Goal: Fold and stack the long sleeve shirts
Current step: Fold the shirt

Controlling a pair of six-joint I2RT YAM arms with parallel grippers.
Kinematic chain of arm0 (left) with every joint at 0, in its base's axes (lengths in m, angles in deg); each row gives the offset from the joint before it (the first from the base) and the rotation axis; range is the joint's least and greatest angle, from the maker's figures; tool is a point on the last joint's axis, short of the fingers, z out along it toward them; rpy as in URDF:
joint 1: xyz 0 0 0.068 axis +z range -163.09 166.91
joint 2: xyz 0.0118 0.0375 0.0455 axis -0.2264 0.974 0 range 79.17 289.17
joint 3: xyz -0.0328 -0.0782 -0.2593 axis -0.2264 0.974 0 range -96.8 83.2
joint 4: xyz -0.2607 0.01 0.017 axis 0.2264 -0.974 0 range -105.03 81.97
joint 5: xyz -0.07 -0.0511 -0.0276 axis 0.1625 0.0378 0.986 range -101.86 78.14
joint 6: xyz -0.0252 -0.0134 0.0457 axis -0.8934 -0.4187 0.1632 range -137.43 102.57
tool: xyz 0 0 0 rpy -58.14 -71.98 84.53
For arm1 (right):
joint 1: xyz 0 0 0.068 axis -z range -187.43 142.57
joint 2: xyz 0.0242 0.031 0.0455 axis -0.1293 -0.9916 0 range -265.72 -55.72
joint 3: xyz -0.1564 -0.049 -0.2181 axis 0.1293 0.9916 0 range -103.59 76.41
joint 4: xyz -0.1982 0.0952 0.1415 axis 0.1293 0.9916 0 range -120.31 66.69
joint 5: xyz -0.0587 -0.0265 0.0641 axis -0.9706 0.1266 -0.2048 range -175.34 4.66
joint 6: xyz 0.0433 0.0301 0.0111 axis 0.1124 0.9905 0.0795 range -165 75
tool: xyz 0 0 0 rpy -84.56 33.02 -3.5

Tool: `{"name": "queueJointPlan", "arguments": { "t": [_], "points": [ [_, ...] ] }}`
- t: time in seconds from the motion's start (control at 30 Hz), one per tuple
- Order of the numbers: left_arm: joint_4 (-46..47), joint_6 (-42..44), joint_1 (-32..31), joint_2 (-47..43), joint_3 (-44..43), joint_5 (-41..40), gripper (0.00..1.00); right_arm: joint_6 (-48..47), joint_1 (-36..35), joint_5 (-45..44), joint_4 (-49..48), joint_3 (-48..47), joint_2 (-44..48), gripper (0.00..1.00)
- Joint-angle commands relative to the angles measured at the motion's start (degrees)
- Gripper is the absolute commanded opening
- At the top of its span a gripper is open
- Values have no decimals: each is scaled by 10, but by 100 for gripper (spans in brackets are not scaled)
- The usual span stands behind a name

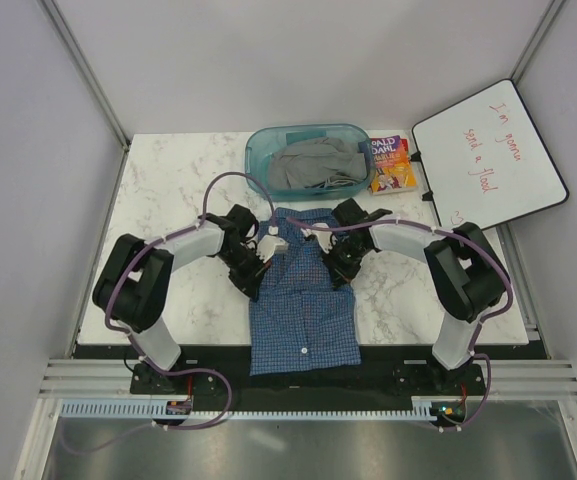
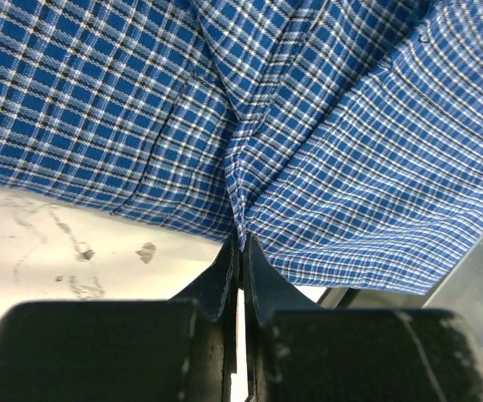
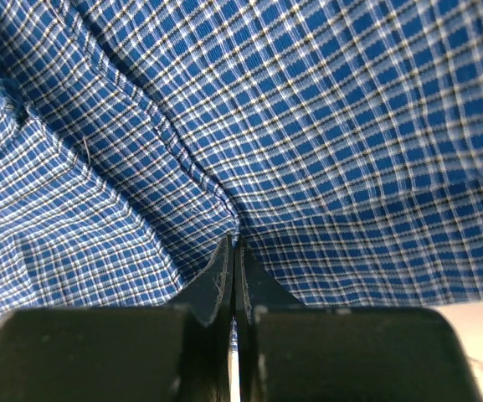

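Both arms fold in toward the middle with elbows flared wide, left arm (image 1: 193, 243) and right arm (image 1: 408, 238) pretty much mirrored, wrists tipped down, and the left gripper (image 2: 241, 244) and right gripper (image 3: 233, 243) each have jaws squeezed tight on a pinch of shirt (image 1: 303, 310).

Black joints, white links: left arm (image 1: 190, 243), right arm (image 1: 404, 238); purple cables (image 1: 230, 178); black fingers (image 2: 218, 285)
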Motion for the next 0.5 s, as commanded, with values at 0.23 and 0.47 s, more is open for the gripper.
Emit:
{"name": "queueJointPlan", "arguments": {
  "t": [0.23, 0.47],
  "points": [
    [-12, 29, 40, -94, -5, 75, 42, 15, 35, 6, 60, -87, 79, 54],
    [-24, 77, 5, -254, 35, 132, 68, 28, 42, 145, 96, -55, 176, 61]
  ]
}}
